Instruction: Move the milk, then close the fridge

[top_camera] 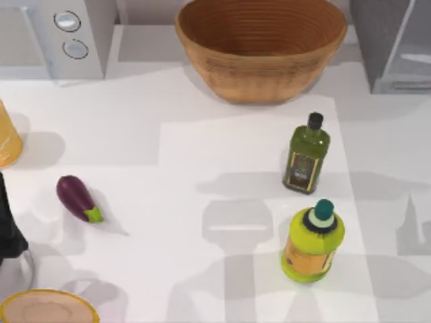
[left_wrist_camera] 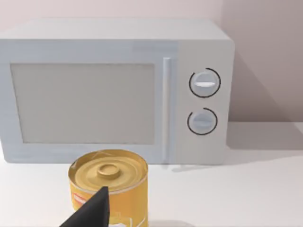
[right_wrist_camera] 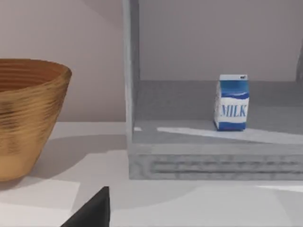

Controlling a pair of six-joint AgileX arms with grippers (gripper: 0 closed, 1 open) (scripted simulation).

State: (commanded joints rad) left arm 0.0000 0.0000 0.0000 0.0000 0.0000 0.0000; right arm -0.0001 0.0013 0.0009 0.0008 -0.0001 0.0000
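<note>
The milk (right_wrist_camera: 232, 102), a small carton with a blue top and blue "MILK" lettering, stands upright on the pale floor inside the fridge (right_wrist_camera: 130, 85). The fridge (top_camera: 394, 47) is the grey box at the table's back right corner, and its inside is open to the right wrist view. A black part of my right gripper (right_wrist_camera: 94, 210) shows low in that view, well short of the fridge and apart from the milk. My left arm (top_camera: 8, 229) sits at the table's left edge. A black part of my left gripper (left_wrist_camera: 92, 213) shows in front of a yellow can.
A woven basket (top_camera: 261, 47) stands at the back middle, left of the fridge. A dark green oil bottle (top_camera: 306, 156) and a yellow-green bottle (top_camera: 313, 243) stand front right. A microwave (top_camera: 67, 33), a yellow can (left_wrist_camera: 110, 187) and an eggplant (top_camera: 77, 198) are at the left.
</note>
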